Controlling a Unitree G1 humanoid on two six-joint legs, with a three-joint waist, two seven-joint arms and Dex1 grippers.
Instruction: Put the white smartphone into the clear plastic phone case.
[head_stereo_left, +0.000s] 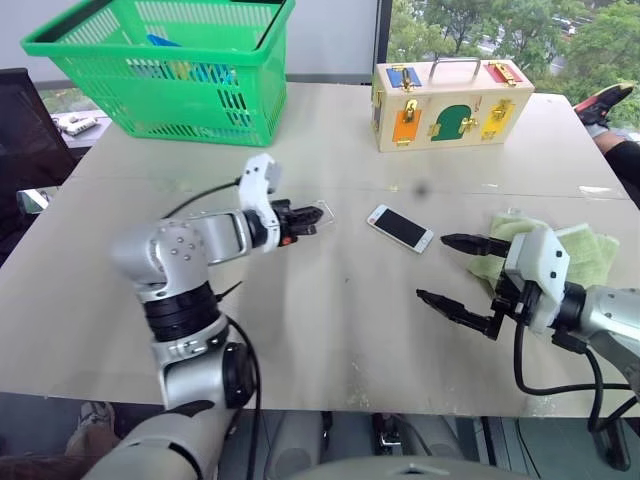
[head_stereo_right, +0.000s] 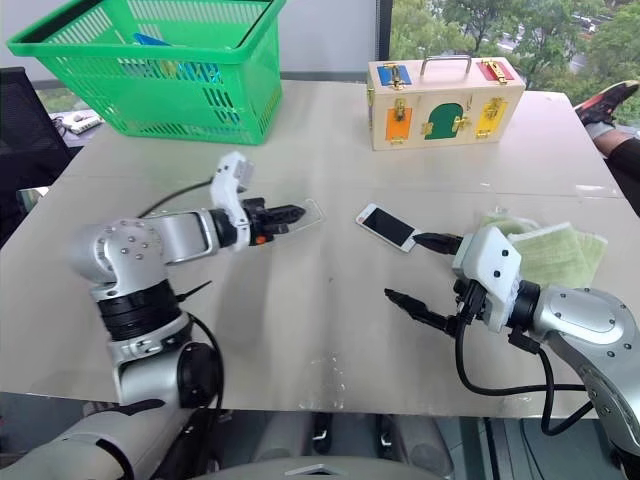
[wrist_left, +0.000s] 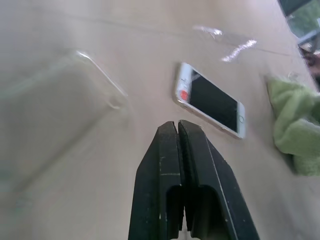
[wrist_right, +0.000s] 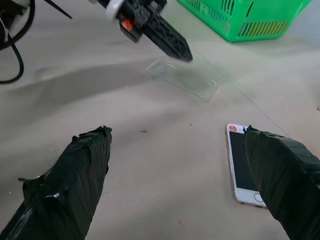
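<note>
The white smartphone (head_stereo_left: 400, 228) lies screen up on the table's middle, slanted. Left of it lies the clear plastic phone case (wrist_right: 186, 79), flat on the table. My left gripper (head_stereo_left: 316, 217) is shut, its black tips over the case's edge. In the left wrist view the fingers (wrist_left: 170, 150) press together with nothing between them, the case (wrist_left: 60, 105) off to one side and the phone (wrist_left: 210, 100) beyond. My right gripper (head_stereo_left: 432, 268) stands wide open just right of the phone. One of its fingers (wrist_right: 280, 170) hangs over the phone's edge (wrist_right: 239, 165).
A green basket (head_stereo_left: 140, 50) with some items stands at the back left, and a wooden lock box (head_stereo_left: 450, 105) at the back centre. A pale green cloth (head_stereo_left: 585, 250) lies behind my right gripper. A person's shoe (head_stereo_left: 605, 100) shows at the far right edge.
</note>
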